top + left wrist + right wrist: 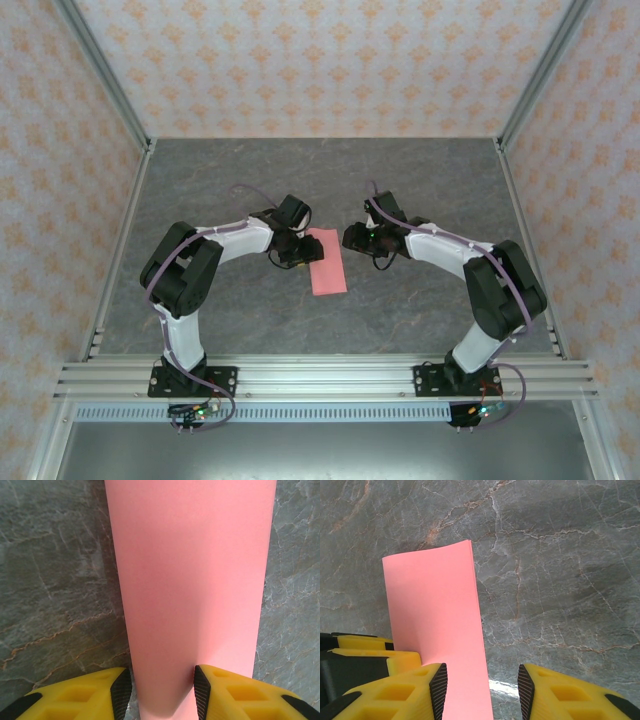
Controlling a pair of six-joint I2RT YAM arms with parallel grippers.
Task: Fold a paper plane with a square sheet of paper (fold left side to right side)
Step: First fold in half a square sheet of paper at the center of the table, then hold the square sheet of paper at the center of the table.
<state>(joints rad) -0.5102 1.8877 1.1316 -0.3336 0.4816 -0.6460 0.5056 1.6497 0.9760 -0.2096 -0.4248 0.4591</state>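
Observation:
The square sheet of paper (327, 262) lies flat on the grey table as a narrow salmon-pink rectangle, doubled over, with two layers showing along its edge in the right wrist view. It is not a pointed paper plane. My left gripper (297, 250) is at the sheet's left side, open. Its black pads (122, 692) straddle a strip of the paper (192, 580) without pinching it. My right gripper (362, 240) hovers open at the sheet's right side; the paper (435, 625) reaches in beside its left pad (439, 690).
The grey marble-patterned tabletop (420, 190) spreads around the paper. Patterned walls and metal frame posts (105, 80) close in the back and sides. A metal rail (320, 378) runs along the near edge. The left gripper's yellow fingers (360, 652) show in the right wrist view.

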